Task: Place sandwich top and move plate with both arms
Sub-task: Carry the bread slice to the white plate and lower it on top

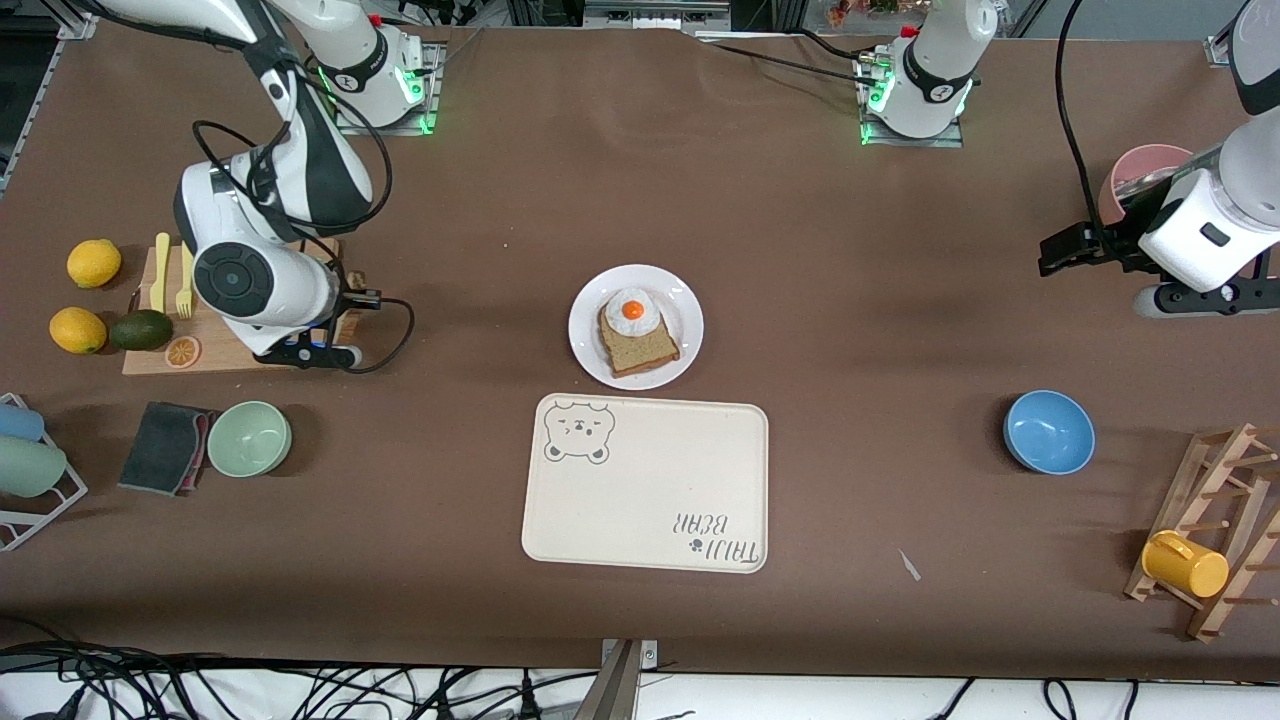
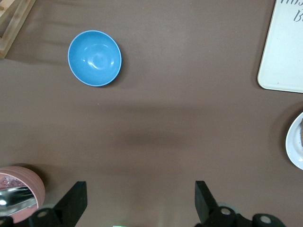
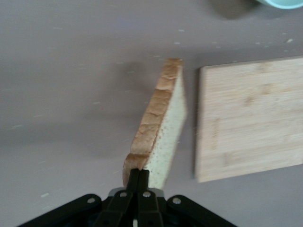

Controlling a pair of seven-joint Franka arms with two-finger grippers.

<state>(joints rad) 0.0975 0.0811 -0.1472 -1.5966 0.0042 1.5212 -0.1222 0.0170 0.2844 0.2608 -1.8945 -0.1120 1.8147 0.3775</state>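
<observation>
Bread slice lifted, plate waiting mid-table.

My right gripper [image 3: 138, 182] pinches the sandwich top [image 3: 158, 125] by its crust edge, hanging it beside the wooden board [image 3: 248, 118] so the soft crumb stays uncrushed. The glossy white plate [image 1: 685, 300] holds the egg slice [image 1: 636, 335]. My left gripper [image 2: 139, 201] waits, jaws wide.

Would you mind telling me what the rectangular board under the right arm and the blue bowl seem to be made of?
The rectangular cutting board: light wood, likely bamboo, matte; pale strips and grain show. The round blue bowl: smooth and glossy, with soft highlights inside; glazed ceramic or plastic, the look leaves it open.
</observation>
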